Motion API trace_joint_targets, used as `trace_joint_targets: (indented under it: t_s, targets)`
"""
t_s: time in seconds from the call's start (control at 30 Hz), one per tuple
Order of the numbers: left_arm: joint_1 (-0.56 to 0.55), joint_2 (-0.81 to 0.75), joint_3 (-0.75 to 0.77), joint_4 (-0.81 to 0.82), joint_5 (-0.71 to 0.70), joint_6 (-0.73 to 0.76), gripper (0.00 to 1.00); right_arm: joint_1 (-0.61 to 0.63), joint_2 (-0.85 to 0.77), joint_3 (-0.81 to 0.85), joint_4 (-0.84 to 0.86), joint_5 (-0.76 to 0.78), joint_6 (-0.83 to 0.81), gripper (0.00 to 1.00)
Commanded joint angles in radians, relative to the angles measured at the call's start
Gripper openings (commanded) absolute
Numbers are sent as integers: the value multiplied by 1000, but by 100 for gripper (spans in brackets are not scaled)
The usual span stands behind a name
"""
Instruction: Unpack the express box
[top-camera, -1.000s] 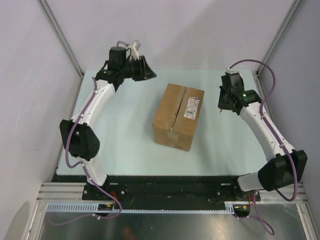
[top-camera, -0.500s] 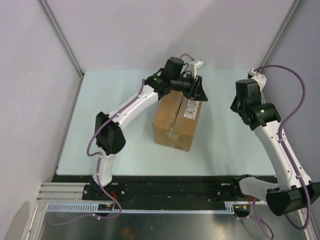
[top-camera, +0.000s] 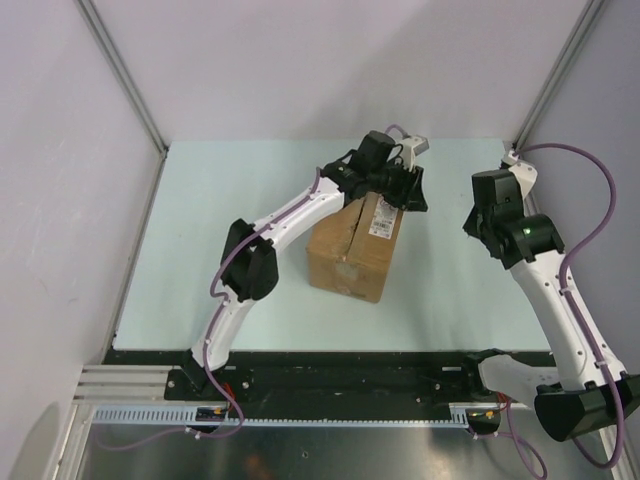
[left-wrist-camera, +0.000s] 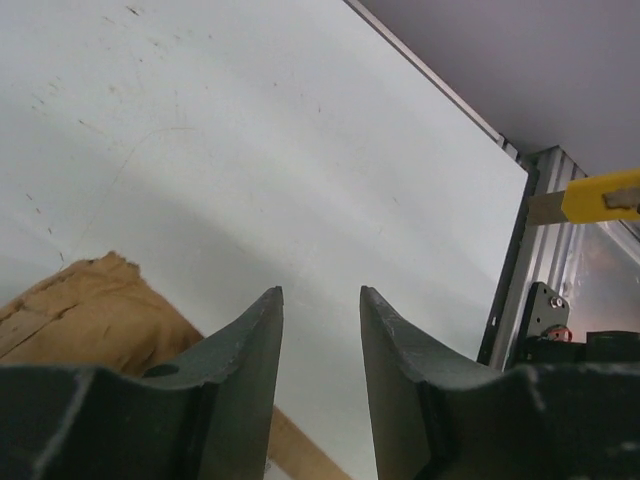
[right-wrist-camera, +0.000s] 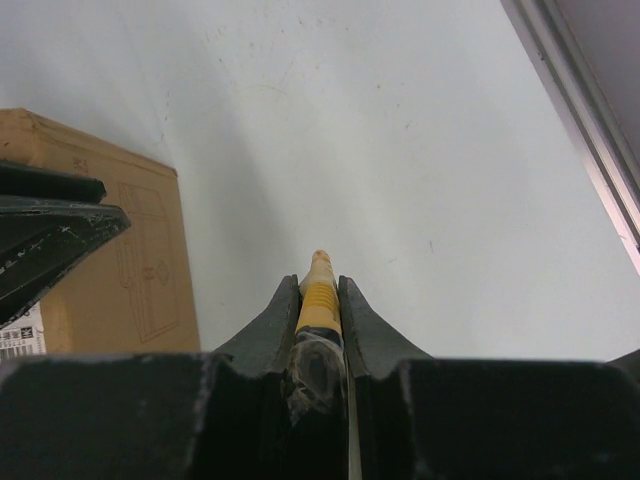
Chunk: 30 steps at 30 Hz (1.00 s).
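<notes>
table (top-camera: 200, 250) | left gripper (left-wrist-camera: 320, 295) now over express box (top-camera: 350, 250), spread | right gripper (right-wrist-camera: 320, 284) pinches knife (right-wrist-camera: 320, 272)

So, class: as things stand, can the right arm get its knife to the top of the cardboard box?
Probably, at the near end. The right fingers grip the knife beside the express box with open table between. The left arm lies across the box's far end, so that part looks blocked.
</notes>
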Motion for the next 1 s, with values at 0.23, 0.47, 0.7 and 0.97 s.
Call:
trace_joint_targets:
  t_s: [0.23,0.47,0.7,0.97]
  targets:
    - [23,-21,-1,-18,-440,-98,44,-4,-9,4,21,-6,24,0]
    - [75,-61,-24,-39,-573,-150,43,-4,22,4,61,-29,10,0]
    - [164,-100,1,-38,-488,-195,53,-4,44,2,105,-54,-6,0]
    - [282,-93,253,1,-394,-181,86,-3,94,0,176,-116,-24,0]
